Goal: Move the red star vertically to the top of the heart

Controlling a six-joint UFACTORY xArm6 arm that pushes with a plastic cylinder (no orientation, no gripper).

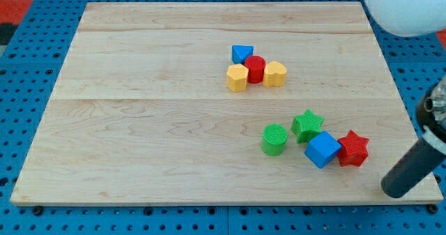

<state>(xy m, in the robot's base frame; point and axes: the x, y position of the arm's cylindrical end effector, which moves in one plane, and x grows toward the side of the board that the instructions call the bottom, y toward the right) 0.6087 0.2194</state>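
Claw: none fitted, so no open or closed state to record; my tip (394,191) sits at the view's lower right, near the red star (353,148), apart from it. Red star touches the blue cube (322,149); green star (307,124) and green cylinder (274,139) lie leftward. Yellow heart (275,74) sits higher on the bench (139,123), beside the red cylinder (255,69), yellow hexagon (237,77), blue triangle (242,53).

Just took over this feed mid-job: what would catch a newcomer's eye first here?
Two tight clumps of blocks: a blue triangle, red cylinder, yellow hexagon and yellow heart above centre; lower right, a green cylinder, green star, blue cube and red star. My tip sits right of the red star.
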